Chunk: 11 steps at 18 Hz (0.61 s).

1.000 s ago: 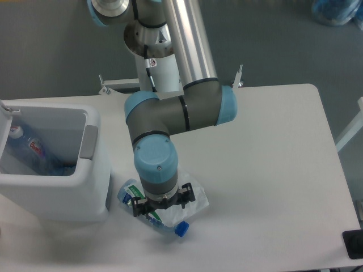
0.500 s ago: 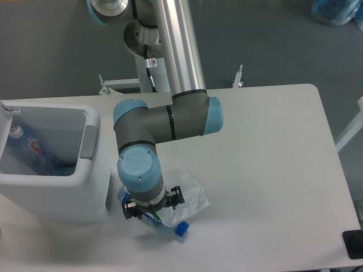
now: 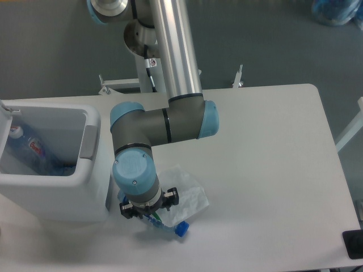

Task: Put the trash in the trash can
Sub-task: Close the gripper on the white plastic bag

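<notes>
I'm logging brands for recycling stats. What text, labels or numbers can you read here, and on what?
No text is legible.
Bottle inside the trash can: red-and-white label, print too blurred.
Bottle with blue cap under the gripper: label mostly hidden.
White bag: green markings, unreadable.
Tag on arm base: too small.

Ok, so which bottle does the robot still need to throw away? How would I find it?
Start at the big white trash can on the table's left side, then look just right of it, under the robot's gripper. The clear plastic bottle lies there on a thin white bag. Its blue cap sets it apart from the red-and-white labelled bottle already inside the can.
</notes>
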Motion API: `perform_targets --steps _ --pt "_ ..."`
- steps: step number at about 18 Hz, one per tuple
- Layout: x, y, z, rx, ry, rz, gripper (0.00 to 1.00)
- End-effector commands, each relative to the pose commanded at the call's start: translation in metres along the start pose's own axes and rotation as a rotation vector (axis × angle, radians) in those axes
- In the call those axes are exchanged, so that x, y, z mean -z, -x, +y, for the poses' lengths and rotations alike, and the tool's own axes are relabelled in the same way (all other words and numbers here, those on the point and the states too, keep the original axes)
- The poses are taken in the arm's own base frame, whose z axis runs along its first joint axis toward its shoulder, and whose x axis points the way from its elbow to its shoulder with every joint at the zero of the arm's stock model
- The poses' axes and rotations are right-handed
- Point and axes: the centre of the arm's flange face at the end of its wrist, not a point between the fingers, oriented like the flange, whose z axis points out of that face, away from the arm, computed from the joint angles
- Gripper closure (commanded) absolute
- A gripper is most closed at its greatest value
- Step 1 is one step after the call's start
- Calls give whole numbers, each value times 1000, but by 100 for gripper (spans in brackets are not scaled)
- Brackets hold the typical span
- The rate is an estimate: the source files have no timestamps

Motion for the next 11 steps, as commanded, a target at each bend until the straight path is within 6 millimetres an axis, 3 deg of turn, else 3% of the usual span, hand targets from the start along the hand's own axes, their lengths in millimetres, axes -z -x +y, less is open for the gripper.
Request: perform_targets --steps 5,11 --pt "0 -3 1 0 1 0 37" --pt "3 -4 2 2 0 1 74"
